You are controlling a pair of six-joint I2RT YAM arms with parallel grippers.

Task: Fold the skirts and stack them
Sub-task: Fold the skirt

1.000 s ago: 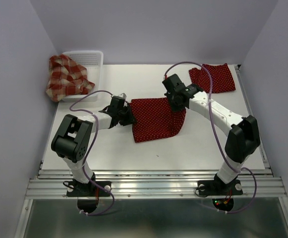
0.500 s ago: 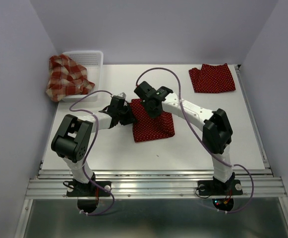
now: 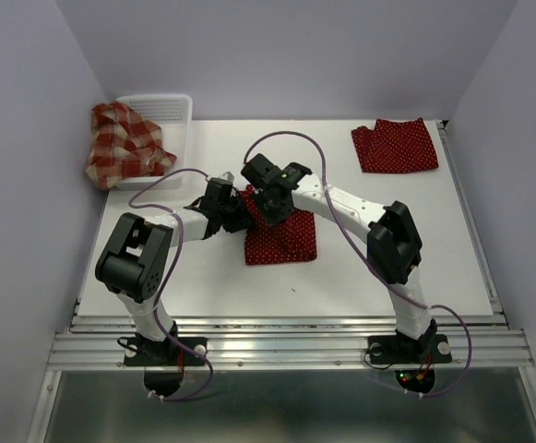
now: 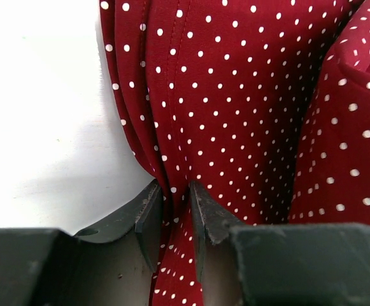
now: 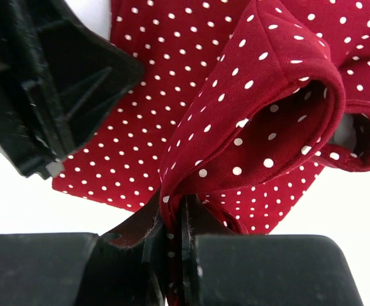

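Observation:
A dark red polka-dot skirt [image 3: 281, 240] lies mid-table, half folded over itself. My left gripper [image 3: 240, 211] is shut on its left edge; the cloth bunches between the jaws in the left wrist view [image 4: 175, 191]. My right gripper [image 3: 260, 196] is shut on the skirt's other edge, held over the left edge; the pinched fold shows in the right wrist view [image 5: 175, 204]. A second polka-dot skirt [image 3: 396, 145] lies folded at the far right. The red-and-cream plaid skirt [image 3: 125, 143] hangs out of the basket at far left.
A white mesh basket [image 3: 168, 110] stands at the table's far left corner. The left gripper's black body [image 5: 51, 76] fills the upper left of the right wrist view. White walls close in the table on three sides.
My right gripper has carried the skirt's right edge leftward over the cloth, ending beside the left gripper. The skirt now looks narrower. The left gripper has stayed put.

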